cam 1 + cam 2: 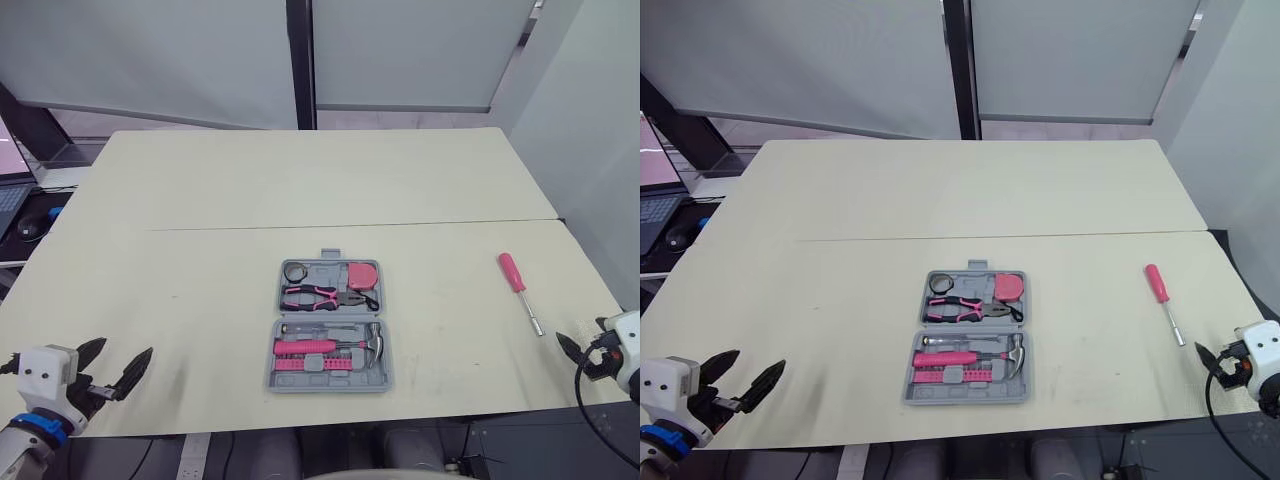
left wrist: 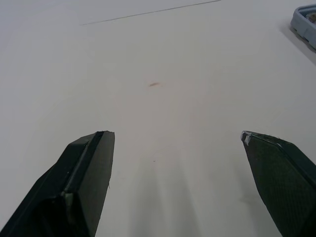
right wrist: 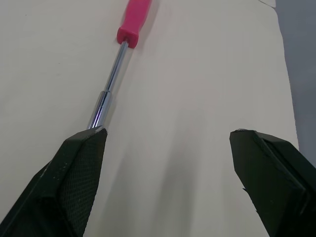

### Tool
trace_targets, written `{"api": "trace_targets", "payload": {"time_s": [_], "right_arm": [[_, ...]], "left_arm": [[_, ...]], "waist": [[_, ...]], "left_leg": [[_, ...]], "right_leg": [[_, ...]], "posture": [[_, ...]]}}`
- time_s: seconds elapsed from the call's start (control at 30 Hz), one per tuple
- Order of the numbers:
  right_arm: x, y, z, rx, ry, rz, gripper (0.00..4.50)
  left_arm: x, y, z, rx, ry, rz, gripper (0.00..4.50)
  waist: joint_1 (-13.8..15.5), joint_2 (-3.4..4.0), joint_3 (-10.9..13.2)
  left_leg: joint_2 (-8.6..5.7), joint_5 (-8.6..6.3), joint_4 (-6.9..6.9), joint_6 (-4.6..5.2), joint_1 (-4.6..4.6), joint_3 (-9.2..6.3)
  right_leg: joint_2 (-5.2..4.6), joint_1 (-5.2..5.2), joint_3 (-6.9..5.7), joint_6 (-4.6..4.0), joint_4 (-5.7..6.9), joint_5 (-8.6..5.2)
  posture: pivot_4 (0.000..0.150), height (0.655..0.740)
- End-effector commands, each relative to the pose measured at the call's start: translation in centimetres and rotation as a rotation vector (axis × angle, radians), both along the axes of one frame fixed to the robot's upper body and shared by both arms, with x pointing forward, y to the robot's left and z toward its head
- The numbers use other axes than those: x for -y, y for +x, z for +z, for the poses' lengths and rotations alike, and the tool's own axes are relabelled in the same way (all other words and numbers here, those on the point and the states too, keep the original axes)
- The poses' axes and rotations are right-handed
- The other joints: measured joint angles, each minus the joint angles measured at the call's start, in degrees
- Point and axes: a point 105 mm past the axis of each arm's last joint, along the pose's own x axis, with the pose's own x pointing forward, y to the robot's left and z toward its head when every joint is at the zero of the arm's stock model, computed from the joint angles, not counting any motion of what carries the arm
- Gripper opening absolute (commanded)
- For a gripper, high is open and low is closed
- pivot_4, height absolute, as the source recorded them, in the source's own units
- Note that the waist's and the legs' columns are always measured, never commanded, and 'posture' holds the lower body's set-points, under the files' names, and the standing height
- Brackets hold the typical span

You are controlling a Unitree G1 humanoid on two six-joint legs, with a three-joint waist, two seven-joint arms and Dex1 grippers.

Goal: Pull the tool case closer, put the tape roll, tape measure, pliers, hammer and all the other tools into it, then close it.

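The grey tool case [image 1: 330, 327] lies open near the table's front middle. Its far half holds a tape roll [image 1: 296, 271], a pink tape measure [image 1: 362, 275] and pink pliers [image 1: 322, 296]. Its near half holds a hammer [image 1: 340, 345] and pink bits. A pink-handled screwdriver [image 1: 520, 290] lies loose on the table at the right, also seen as the screwdriver [image 3: 118, 59] just ahead of my right gripper. My left gripper [image 1: 110, 368] stands open and empty at the front left corner. At the front right edge my right gripper [image 3: 168, 140] is open and empty.
The cream table [image 1: 300, 180] has a seam line across its middle. A laptop and a mouse [image 1: 30, 225] sit on a desk beyond the left edge. The table's right edge [image 3: 284, 64] runs close to my right gripper.
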Motion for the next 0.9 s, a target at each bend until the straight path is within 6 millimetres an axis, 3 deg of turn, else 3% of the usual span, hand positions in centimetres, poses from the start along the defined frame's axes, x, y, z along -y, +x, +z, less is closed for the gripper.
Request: {"api": "trace_targets", "payload": {"time_s": [0.03,0.4,0.53,0.7,0.9], "right_arm": [[0.6,0.4,1.6,0.04,-0.025,0.011,4.45],[0.6,0.6,1.4,0.018,-0.066,0.027,4.45],[0.8,0.6,1.4,0.024,-0.069,0.017,4.45],[1.0,1.0,1.7,0.032,-0.074,0.014,4.45],[0.9,1.7,2.3,0.047,-0.076,0.024,4.45]], "left_arm": [[-1.0,0.0,1.1,0.032,0.039,0.004,4.5],[-1.6,-0.8,0.9,0.017,0.052,-0.007,4.5],[-0.9,0.0,1.9,0.034,0.085,-0.08,4.5],[1.5,2.0,3.9,0.088,0.1,-0.222,4.5],[6.0,4.1,6.0,0.136,0.109,-0.437,4.5]], "waist": [[0.0,0.03,0.0],[0.0,0.02,0.0],[0.0,0.02,0.0],[0.2,0.03,0.0],[0.3,0.06,-0.1]], "left_leg": [[-0.01,0.0,0.0,0.0,0.0,0.01],[-0.01,0.0,-0.01,0.0,-0.01,0.02],[-0.01,0.0,-0.01,0.0,-0.01,0.01],[-0.01,0.0,0.0,0.0,-0.01,0.01],[-0.02,0.0,-0.01,0.0,-0.01,0.01]], "right_leg": [[-0.01,0.0,0.01,0.0,0.0,0.0],[-0.01,0.01,0.02,0.02,-0.01,-0.01],[-0.01,0.0,0.02,0.02,-0.01,-0.01],[-0.02,0.02,0.02,0.03,-0.01,-0.01],[-0.01,0.06,0.01,0.04,-0.01,0.01]], "posture": [[0.15,0.74],[0.15,0.74],[0.15,0.74],[0.15,0.74],[0.15,0.74]]}}
